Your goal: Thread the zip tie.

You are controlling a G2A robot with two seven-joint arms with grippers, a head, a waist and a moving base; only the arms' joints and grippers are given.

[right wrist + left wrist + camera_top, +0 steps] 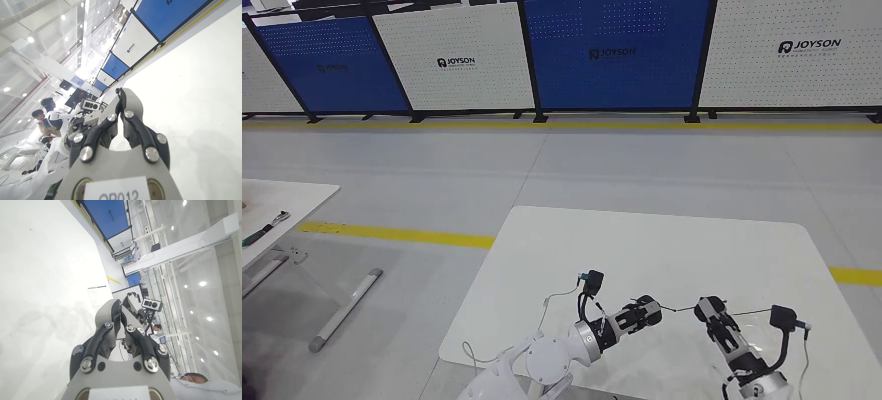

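Zip tie (678, 309) hangs above the white table (662, 240), pinched between the closed left gripper (658, 307) and the closed right gripper (699, 308). The right wrist view shows its black tip; the left wrist view shows a dark strip (96, 287) lying on the table beyond.

Black zip tie (96, 287) lies on white table (662, 240)

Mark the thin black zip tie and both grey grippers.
thin black zip tie (675, 309), top view, middle.
left gripper (120, 308), left wrist view, between fingertips.
right gripper (121, 94), right wrist view, between fingertips.

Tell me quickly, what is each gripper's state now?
Left gripper: shut on the thin black plastic zip tie.
Right gripper: shut on its other end.
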